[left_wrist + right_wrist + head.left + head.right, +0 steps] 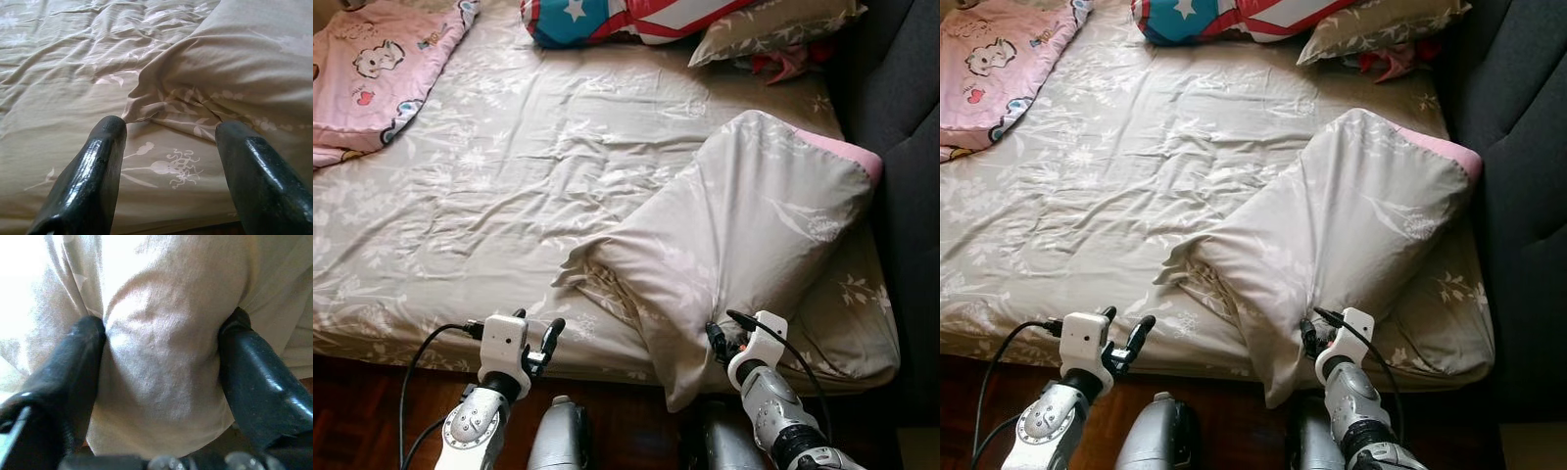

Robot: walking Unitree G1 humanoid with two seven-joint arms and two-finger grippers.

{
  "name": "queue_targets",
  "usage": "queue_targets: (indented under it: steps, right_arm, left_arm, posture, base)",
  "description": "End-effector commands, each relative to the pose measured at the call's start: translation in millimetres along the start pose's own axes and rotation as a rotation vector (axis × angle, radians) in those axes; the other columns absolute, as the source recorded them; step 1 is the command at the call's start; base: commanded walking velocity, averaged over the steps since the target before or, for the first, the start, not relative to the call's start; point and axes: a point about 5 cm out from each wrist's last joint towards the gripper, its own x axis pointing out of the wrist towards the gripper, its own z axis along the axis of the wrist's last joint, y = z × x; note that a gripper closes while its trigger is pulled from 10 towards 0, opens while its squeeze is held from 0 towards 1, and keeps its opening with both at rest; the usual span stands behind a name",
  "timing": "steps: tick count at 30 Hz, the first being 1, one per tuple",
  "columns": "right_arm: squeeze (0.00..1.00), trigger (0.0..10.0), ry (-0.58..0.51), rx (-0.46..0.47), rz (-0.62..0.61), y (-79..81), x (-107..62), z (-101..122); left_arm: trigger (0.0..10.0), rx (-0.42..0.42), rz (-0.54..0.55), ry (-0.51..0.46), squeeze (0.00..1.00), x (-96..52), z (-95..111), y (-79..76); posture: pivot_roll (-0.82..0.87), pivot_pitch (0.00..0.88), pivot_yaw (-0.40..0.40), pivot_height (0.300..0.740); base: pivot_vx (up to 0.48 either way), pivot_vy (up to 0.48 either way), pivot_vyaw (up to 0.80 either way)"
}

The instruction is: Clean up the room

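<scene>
Your right gripper (161, 382) nearest: fingers pinch lower end of pillow (754, 235), fabric bulging between them; fingertips buried in cloth. Left gripper (168, 142) spread wide, holding nothing, at mattress edge beside pillow's crumpled corner. Pillow lies diagonally on bed (509, 196), long axis from near edge toward pink end by dark headboard (911, 117). Pink blanket (382, 69) cut off at far left corner.
</scene>
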Motion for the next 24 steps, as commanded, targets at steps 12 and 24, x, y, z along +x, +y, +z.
queue_targets:
  steps: [12,24]
  right_arm:
    - [0.0,0.0,0.181,-0.015,0.014,-2.1,-11.2,-49.7]
    - [0.0,0.0,0.155,-0.021,0.026,-3.0,-10.7,-45.8]
  left_arm:
    - [10.0,0.033,-0.01,0.05,0.0,-11.9,-9.0,0.6]
    - [10.0,0.043,-0.025,0.048,0.0,-9.7,-10.0,-5.6]
  posture:
    - [0.09,0.365,0.09,0.652]
    - [0.07,0.36,0.076,0.652]
  base:
    - [0.0,0.0,0.0]
    - [0.0,0.0,0.0]
